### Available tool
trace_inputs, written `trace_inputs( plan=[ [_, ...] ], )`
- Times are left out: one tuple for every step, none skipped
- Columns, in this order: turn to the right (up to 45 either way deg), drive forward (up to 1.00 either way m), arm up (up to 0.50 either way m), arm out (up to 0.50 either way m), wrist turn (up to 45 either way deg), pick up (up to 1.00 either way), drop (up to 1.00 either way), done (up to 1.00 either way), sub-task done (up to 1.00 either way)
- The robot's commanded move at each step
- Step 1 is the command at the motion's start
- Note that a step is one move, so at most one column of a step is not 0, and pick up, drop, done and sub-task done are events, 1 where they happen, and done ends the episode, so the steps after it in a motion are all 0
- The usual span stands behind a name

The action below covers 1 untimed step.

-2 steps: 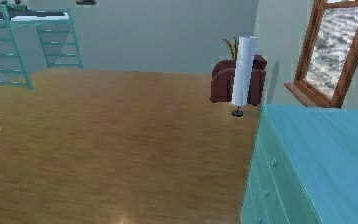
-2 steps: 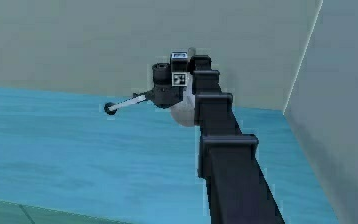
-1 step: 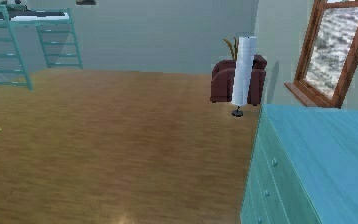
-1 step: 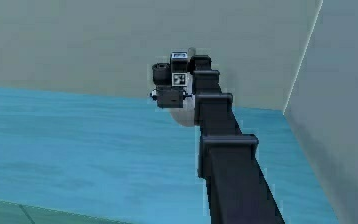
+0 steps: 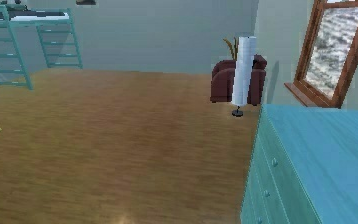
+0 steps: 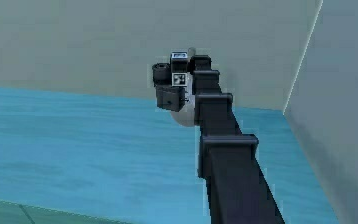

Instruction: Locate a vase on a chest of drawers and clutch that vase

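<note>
One broad stretch of bare wood floor lies open ahead, bounded on the forward view's right by the front edge of the chest of drawers, with a floor lamp and an armchair past its far corner. The arm reaches across the chest's top toward the wall. The gripper is at a pale rounded shape, possibly the vase, near the back edge; I cannot tell whether it holds anything.

The chest of drawers is showing turquoise, the floor streaky brown. The armchair is showing maroon, the lamp white.
</note>
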Motion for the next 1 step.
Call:
trace_inputs(
  plan=[
    [0.0, 0.00, 0.00, 0.00, 0.0, 1.00, 0.00, 0.00, 0.00]
  ],
)
